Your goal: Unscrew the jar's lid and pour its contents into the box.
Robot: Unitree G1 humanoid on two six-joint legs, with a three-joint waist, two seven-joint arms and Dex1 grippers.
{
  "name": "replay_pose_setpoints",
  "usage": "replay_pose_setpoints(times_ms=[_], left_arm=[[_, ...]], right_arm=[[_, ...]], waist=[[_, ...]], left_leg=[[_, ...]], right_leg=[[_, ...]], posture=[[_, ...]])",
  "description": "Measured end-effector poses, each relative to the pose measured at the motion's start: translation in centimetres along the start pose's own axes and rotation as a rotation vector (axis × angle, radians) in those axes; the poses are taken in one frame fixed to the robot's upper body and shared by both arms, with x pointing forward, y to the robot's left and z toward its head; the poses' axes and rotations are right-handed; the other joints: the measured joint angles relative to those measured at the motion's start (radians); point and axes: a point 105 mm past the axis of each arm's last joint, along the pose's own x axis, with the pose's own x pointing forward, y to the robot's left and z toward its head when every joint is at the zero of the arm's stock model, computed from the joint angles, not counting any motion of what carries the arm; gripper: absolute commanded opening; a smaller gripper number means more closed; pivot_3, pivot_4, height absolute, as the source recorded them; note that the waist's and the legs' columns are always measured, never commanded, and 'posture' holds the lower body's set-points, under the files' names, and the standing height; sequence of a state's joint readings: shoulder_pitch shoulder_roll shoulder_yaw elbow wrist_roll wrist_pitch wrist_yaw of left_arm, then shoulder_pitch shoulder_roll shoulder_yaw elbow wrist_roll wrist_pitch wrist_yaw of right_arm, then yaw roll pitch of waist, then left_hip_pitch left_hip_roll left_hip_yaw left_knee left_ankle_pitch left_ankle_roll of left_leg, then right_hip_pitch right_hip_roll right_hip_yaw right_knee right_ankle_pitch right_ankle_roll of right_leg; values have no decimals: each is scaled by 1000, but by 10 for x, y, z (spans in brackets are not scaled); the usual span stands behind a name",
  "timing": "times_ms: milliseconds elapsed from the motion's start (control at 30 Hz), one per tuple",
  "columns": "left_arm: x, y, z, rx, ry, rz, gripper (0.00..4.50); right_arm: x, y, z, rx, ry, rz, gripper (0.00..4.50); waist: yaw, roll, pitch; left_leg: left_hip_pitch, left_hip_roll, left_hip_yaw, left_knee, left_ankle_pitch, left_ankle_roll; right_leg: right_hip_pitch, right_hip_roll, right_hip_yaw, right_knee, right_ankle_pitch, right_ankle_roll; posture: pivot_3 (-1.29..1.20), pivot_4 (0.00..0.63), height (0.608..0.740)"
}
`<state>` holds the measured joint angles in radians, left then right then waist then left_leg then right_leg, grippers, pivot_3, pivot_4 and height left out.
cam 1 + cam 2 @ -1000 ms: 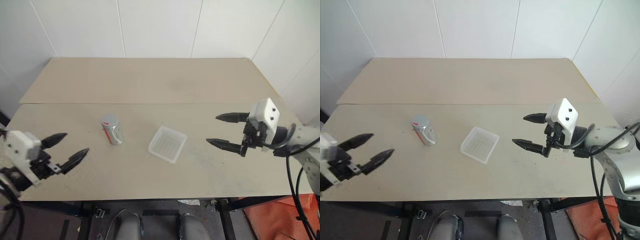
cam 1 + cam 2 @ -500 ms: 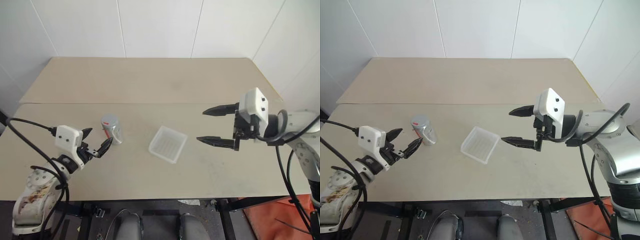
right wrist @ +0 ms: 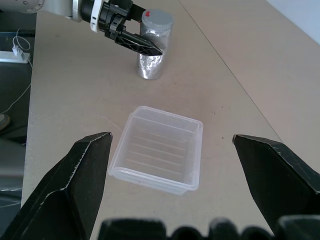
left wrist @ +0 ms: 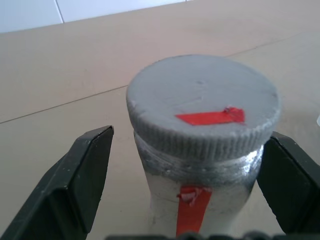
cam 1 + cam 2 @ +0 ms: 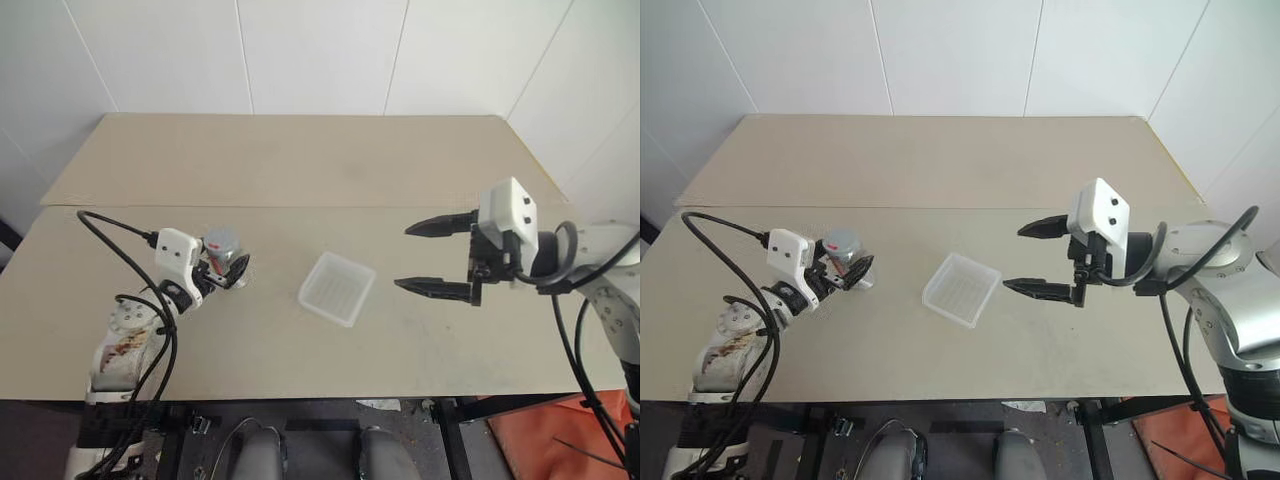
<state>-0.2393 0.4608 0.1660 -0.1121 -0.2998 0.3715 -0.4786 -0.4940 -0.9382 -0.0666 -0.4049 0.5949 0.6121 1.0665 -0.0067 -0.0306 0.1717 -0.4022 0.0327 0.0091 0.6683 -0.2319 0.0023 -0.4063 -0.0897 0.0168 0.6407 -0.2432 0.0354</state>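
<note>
Now your left gripper (image 4: pixel 190 200) has reached forward from the table's near edge, and the jar (image 4: pixel 200 192) stands between its spread jaws, one finger (image 4: pixel 75 185) each side, neither visibly touching. The lid (image 4: pixel 202 102) is on. Your right gripper (image 5: pixel 440 258) waits spread, just beside the box (image 5: pixel 336 288). Closing comes next, I judge.

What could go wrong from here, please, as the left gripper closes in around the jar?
The left gripper has one finger on each side of the jar, with a gap on one side: an uneven close could tip the upright jar. The fingers also sit near the lid; clamping it would probably hinder unscrewing. The box is close by and looks light, so a sliding jar might nudge it.
</note>
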Motion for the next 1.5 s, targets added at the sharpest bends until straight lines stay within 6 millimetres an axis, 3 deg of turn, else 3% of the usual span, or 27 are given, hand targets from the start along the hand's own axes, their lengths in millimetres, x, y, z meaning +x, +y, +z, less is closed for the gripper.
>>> replay_pose_setpoints(times_ms=[200, 233, 367, 500, 767, 867, 1000, 1200, 1500], left_arm=[[2, 1, -5, -13, 3, 27, 2050], [3, 2, -5, -14, -2, 30, 1925], [6, 4, -2, -11, -20, 28, 1929], [4, -1, 12, 42, -27, -103, 1929], [-6, -26, 96, 187, -92, -591, 1929], [3, -34, 113, 165, -122, -678, 1929], [18, -60, 121, 139, -141, -822, 1929], [37, -81, 124, 122, -144, -952, 1929], [44, -97, 118, 110, -143, -1021, 1929]], right_arm=[[0, 0, 1, 2, -6, 0, 4500], [-1, 0, 1, 2, -6, -1, 4500], [-1, -1, 1, 1, -7, -6, 4500], [0, -1, 2, 3, -15, -11, 4500], [19, -7, 34, -1, -168, -28, 4500], [33, -7, 53, 42, -250, -20, 4500], [59, -5, 79, 101, -326, 2, 4500], [89, -18, 80, 150, -272, -109, 4500], [102, -26, 82, 200, -254, -161, 4500]], waist=[[0, 0, 0], [1, 0, 0], [2, 0, 0], [-1, 0, 0], [-6, 0, 0], [-6, 0, 0], [-6, 0, 0], [-6, 0, 0], [-9, 0, 0]], left_leg=[[0, 0, 0, 0, 0, 0], [0, 0, 0, 0, 0, 0], [0, 0, 0, 0, 0, 0], [-1, 0, 0, 0, 0, 0], [-2, 0, -1, 1, 0, 0], [-2, 0, -1, 1, 0, 0], [-4, 0, -2, 2, 0, 0], [-15, 0, -2, 6, 0, 0], [-19, 0, -3, 8, 0, 0]], right_leg=[[0, 0, 0, 0, 0, 0], [0, 0, 0, 0, 0, 0], [0, 0, 0, 0, 0, 0], [0, 0, 0, 0, 0, 0], [-2, 1, -1, 0, 0, 0], [-2, 1, -1, 1, 0, 0], [-4, 1, -1, 2, 0, 0], [-15, 1, -1, 7, 0, 0], [-18, 2, -2, 7, 0, 0]], posture=[[0, 150, 740], [0, 150, 740], [0, 150, 740], [0, 150, 740], [0, 150, 740], [0, 150, 740], [0, 150, 740], [0, 150, 740], [0, 150, 740]])
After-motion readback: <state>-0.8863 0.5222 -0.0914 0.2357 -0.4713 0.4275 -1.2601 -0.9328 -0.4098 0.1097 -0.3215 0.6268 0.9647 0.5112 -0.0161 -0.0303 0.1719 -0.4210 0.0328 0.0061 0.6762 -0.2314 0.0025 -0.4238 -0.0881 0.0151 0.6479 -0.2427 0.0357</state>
